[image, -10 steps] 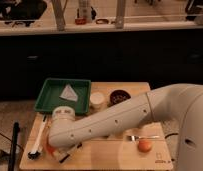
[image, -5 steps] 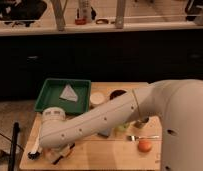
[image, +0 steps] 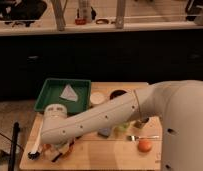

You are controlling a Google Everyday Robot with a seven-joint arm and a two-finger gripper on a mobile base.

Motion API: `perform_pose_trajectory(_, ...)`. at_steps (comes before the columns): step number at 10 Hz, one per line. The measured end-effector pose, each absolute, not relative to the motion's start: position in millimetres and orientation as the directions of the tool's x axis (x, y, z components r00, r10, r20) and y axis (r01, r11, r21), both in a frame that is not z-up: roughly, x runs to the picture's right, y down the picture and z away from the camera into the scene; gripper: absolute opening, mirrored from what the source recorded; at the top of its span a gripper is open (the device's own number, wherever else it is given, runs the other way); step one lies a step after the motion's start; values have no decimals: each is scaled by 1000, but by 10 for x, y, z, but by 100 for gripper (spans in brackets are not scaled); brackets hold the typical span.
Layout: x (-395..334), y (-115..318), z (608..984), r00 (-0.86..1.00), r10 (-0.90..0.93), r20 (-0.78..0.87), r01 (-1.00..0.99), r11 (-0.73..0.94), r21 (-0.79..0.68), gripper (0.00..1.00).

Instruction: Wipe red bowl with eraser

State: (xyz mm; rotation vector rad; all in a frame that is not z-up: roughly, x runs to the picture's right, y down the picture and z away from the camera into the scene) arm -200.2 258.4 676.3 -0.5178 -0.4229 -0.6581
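Observation:
My gripper (image: 57,149) is low over the front left corner of the wooden table, at the end of the white arm that reaches across from the right. Only a sliver of the orange-red bowl (image: 46,148) shows under the wrist; the arm hides the rest. A small tan and dark piece at the gripper (image: 60,154) may be the eraser, but I cannot tell whether it is held.
A green tray (image: 51,89) holding a white cloth (image: 69,92) stands at the back left. Beside it are a white cup (image: 97,98) and a dark maroon bowl (image: 117,94). A light blue sponge (image: 105,132), a fork (image: 143,137) and an orange (image: 144,145) lie at the front right. A white-handled brush (image: 34,148) lies at the left edge.
The arm has shifted slightly at the same height, keeping the gripper near the front left corner, over the bowl.

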Motion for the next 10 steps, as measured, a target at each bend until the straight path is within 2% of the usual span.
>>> perform_pose_trajectory(10,-1628,2508,7113,741,-351,573,610,708,-356,0)
